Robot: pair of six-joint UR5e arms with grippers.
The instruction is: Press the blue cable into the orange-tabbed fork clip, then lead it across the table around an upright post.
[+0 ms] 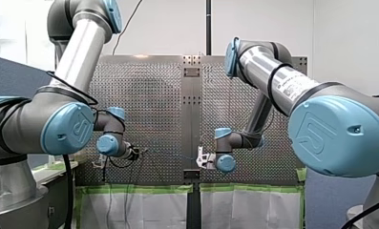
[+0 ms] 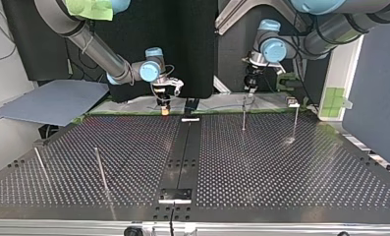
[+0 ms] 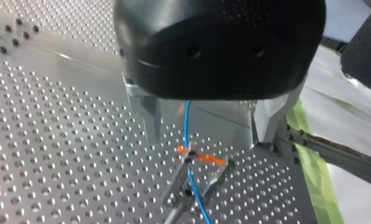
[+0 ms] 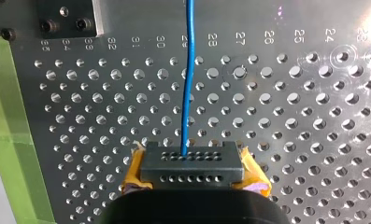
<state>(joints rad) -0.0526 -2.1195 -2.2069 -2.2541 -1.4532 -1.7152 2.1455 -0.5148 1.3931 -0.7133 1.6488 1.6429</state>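
Item: blue cable (image 4: 188, 70), stretched between my arms, low over the desk (image 2: 281, 172).
My right fingers (image 4: 135, 175): clamped on it.
My left fingers (image 3: 150, 116): apart, cable passing free between.
In the orange-tabbed fork clip (image 3: 201, 158) the cable looks seated, so that step is probably done.
Outstanding: lead it around an upright post (image 2: 243, 114).

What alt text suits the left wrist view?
A thin blue cable runs from under my black left gripper, between its open metal fingers, through a small orange-tabbed fork clip standing on the perforated metal table.
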